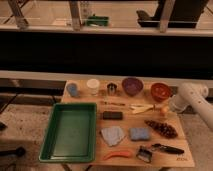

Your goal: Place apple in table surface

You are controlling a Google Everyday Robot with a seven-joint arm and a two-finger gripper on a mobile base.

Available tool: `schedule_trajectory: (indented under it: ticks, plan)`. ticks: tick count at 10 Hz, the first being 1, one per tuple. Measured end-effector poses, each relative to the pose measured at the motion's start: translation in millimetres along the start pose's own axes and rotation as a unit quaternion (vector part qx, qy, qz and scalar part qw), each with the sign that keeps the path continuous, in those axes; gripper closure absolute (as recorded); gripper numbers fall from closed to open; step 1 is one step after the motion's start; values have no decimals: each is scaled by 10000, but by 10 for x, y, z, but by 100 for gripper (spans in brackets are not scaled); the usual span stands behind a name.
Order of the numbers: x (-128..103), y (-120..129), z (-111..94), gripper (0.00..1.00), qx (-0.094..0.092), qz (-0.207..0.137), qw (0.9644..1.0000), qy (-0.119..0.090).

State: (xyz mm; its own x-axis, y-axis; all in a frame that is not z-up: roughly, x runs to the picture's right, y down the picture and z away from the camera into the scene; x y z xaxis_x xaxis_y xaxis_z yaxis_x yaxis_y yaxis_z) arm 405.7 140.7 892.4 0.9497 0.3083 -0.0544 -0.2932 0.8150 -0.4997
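Pincer [169, 106] at round, yellow-orange apple [163, 110]

— Where is the camera looking from?
— It is tilting down from high in front, taking in the whole table surface [127, 120] from mid distance. The gripper [171, 106] is showing at the frame's right, over the table's edge.

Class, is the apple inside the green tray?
No, the apple is over the right side of the table surface, at the gripper, while the green tray lies on the left.
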Motion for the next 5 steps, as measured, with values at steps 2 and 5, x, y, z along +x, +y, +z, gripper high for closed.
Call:
schedule_trajectory:
  ticks: [2, 5]
  plan:
    - [12, 17, -23, 93, -24, 5, 10000, -47]
    - [71, 50, -144, 98, 5, 53, 9999, -117]
